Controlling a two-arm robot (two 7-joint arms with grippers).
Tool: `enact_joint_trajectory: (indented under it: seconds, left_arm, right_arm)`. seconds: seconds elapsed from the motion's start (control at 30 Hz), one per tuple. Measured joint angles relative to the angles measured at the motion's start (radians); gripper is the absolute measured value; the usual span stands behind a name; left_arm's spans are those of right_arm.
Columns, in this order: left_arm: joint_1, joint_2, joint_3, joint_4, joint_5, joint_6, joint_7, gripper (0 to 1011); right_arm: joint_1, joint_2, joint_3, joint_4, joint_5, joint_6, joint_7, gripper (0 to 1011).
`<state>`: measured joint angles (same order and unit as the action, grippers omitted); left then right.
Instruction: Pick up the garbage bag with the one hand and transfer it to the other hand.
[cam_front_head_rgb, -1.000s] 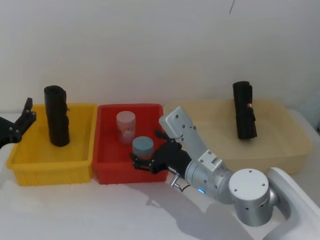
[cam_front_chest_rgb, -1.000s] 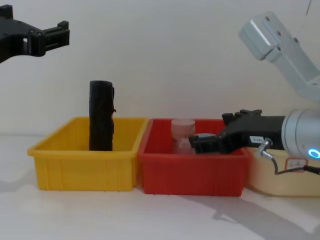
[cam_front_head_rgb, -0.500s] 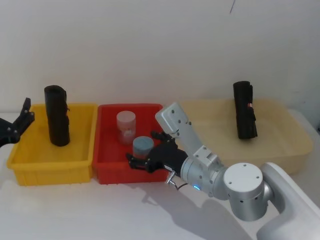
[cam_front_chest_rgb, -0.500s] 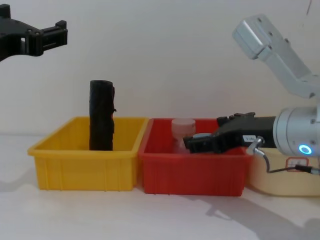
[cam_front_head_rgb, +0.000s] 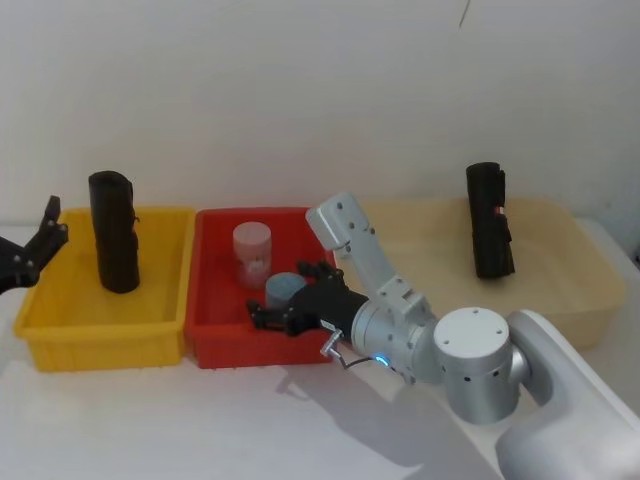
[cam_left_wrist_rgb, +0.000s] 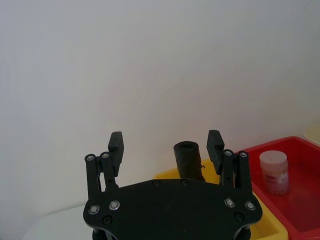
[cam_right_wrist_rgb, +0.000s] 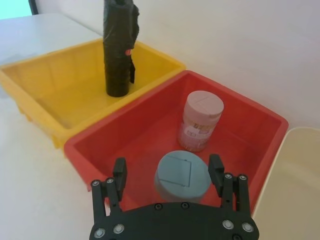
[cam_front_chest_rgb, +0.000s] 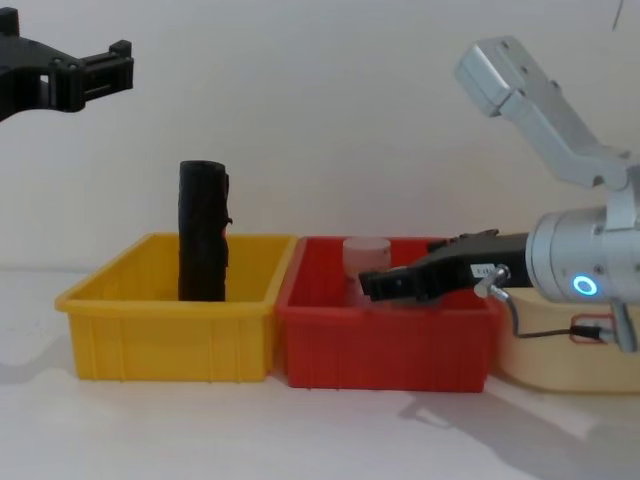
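So the garbage bag (cam_front_head_rgb: 113, 235) is a tall black roll standing upright at the back of the yellow bin (cam_front_head_rgb: 100, 335), poking well above the rim. You can spot a little red mark on it from the right wrist cam (cam_right_wrist_rgb: 117, 50).

The right gripper (cam_front_head_rgb: 268, 318), the one on the chunky silver wrist with the ring light, is low over the front of the red bin (cam_front_head_rgb: 215, 345). Its fingers are spread wide and it's got nothing in it. From its own camera, the grey-blue lidded jar (cam_right_wrist_rgb: 181, 175) sits right between the two fingers, with a pale jar (cam_front_head_rgb: 251, 250) farther back.

The left gripper (cam_front_head_rgb: 55, 222) hangs in the air just left of the yellow bin, also wide open and empty.

Another black roll (cam_front_head_rgb: 489, 225) stands in the beige tub (cam_front_head_rgb: 570, 290), far right on the desk (cam_front_head_rgb: 150, 420).
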<state>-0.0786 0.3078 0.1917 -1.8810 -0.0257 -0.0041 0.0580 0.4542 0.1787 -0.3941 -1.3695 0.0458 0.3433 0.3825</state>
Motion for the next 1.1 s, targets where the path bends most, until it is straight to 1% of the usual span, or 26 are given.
enact_joint_trajectory:
  seconds: [0.43,0.77,1.1]
  left_arm:
    - [0.001,0.0,0.0,-0.001,0.0,0.0,0.0,1000]
    - [0.001,0.0,0.0,-0.001,0.0,0.0,0.0,1000]
    - [0.001,0.0,0.0,-0.001,0.0,0.0,0.0,1000]
  right_arm:
    - [0.041,-0.026,0.013,0.056,0.03,0.023,-0.013,1002]
    - [0.058,-0.024,0.012,0.082,0.039,0.024,-0.016,1001]
    - [0.071,-0.015,0.011,0.113,0.04,0.005,-0.027,1001]
